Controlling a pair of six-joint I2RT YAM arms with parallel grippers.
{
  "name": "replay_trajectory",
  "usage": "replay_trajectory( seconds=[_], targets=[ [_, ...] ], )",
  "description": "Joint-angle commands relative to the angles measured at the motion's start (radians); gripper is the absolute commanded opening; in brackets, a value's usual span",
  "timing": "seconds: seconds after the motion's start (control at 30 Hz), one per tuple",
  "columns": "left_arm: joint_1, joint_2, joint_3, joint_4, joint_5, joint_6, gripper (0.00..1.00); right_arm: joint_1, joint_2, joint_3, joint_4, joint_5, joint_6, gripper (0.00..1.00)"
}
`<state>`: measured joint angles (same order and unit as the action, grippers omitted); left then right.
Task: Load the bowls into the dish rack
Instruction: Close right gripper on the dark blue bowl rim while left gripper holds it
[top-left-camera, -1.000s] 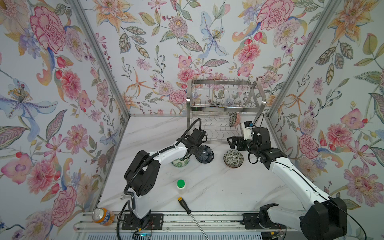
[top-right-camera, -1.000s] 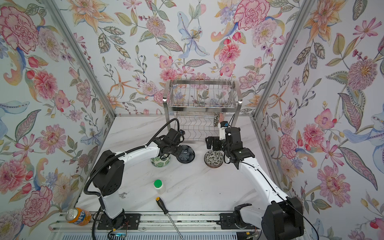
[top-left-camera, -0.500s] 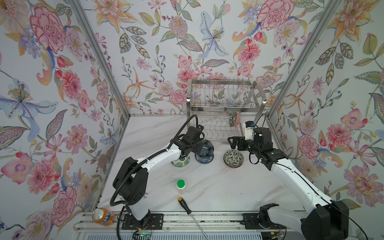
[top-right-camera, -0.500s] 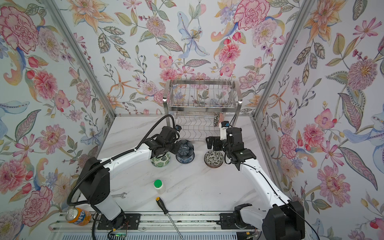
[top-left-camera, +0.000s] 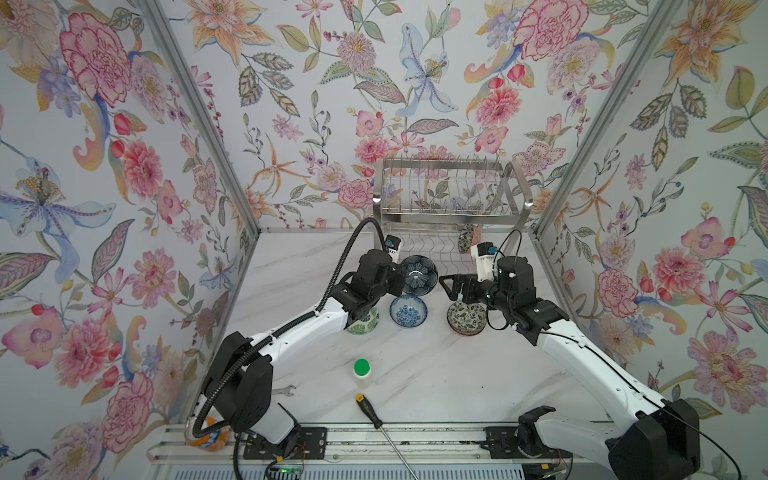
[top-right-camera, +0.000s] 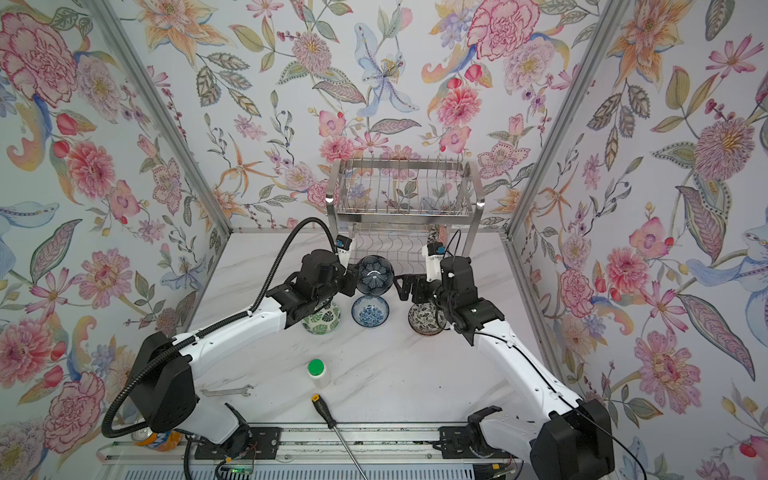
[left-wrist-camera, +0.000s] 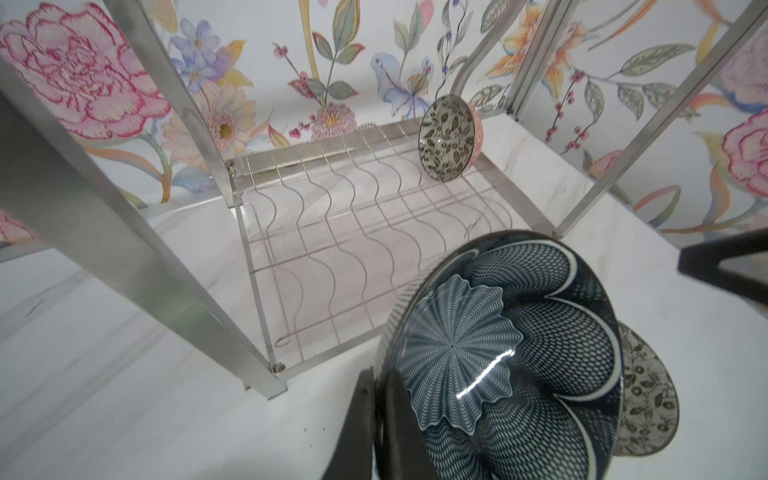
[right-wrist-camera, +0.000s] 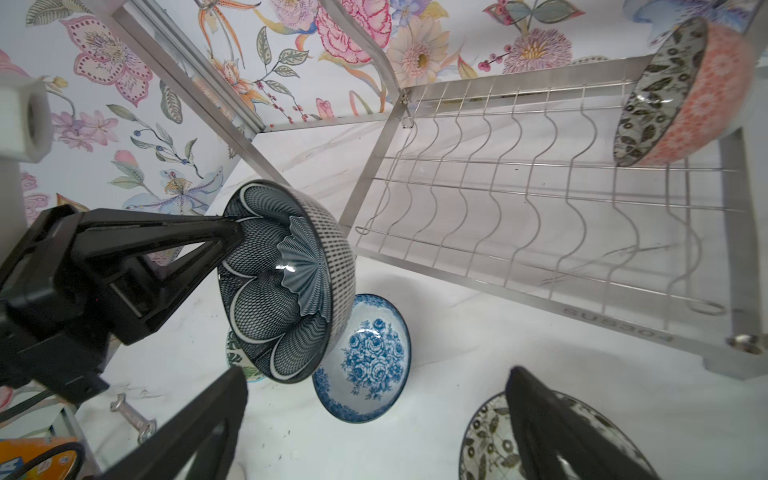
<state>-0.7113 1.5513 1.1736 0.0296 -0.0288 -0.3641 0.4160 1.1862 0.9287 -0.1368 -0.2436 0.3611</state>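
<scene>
We find one b/w bowl (top-left-camera: 466, 238) on edge on the dish rack (top-left-camera: 451, 195) lower shelf, R-arm end. L end effector (top-left-camera: 401, 277) clamps navy bowl (top-left-camera: 419, 272) rim before the rack; R end effector (top-left-camera: 446, 288) gapes, empty.

I see the left hand (right-wrist-camera: 235, 232) pinching the navy petal bowl (right-wrist-camera: 286, 278) by its rim, tilted, left of centre. The blue floral bowl (right-wrist-camera: 365, 357) sits on the counter (right-wrist-camera: 457, 345) just below it. My right hand (right-wrist-camera: 376, 374) has its fingers spread wide at the bottom edge. A pink-sided bowl (right-wrist-camera: 685, 91) stands on edge in the dish rack (right-wrist-camera: 615, 321), upper right.
</scene>
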Motion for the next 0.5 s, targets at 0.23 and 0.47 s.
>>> replay_trajectory(
  seconds=[0.23,0.47],
  targets=[
    [-0.043,0.041,0.035,0.195,0.067,-0.039,0.00,0.061,0.139,0.076,0.037,0.166,0.078,0.76],
    [-0.054,0.052,0.025,0.195,0.092,-0.036,0.00,0.086,0.191,0.123,0.066,0.224,0.096,0.33]
  ],
)
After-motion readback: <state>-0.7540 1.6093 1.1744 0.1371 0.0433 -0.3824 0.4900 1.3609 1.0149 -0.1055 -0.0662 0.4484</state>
